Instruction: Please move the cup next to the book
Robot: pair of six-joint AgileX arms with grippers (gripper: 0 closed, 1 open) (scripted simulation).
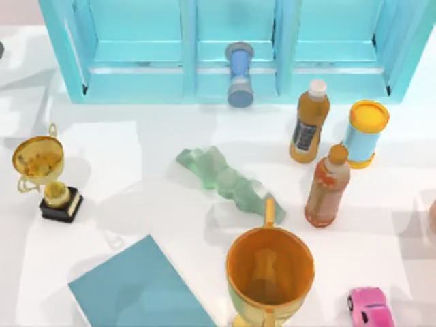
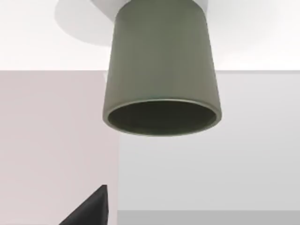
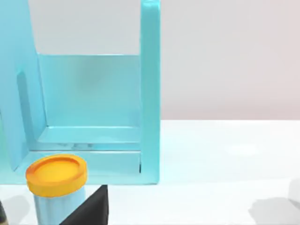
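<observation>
Top view, book: the book (image 1: 139,289) lies flat at the lower left of the frame. Plain teal cover, thin slab, with bare tabletop (image 1: 170,146) around its upper edges, so there's room to park something beside it.
Top view, clutter: the big orange goblet (image 1: 270,272) is at lower centre, glossy and deep-bowled. The small gold trophy (image 1: 44,170) on its black base is at the left. A wavy pale green cloth (image 1: 228,178) sits mid-frame.
Top view, right side: two brown bottles (image 1: 310,122) and a can with a yellow lid (image 1: 366,133) stand upright at the right. A pink toy car (image 1: 370,306) is at the lower right, and a teal shelf unit (image 1: 231,48) runs across the top.
Top view, cup: there's a dark sliver at the upper left edge. Can't tell if that's it.
Left wrist view, cup: the cup (image 2: 161,70) looms close, matte dark grey-green, slightly tapered, no handle, with its open mouth towards the camera. It's standing on the white tabletop, well apart from the book.
Left wrist view, tool: a black wedge of the left tool (image 2: 89,211) pokes in, clear of the cup. How wide it's set, can't tell. Looks lined up for a grab, nothing in hand.
Right wrist view, tool: the right tool (image 3: 89,208) shows the same black wedge, state can't tell. It's facing the shelf and the can, probably just parked.
</observation>
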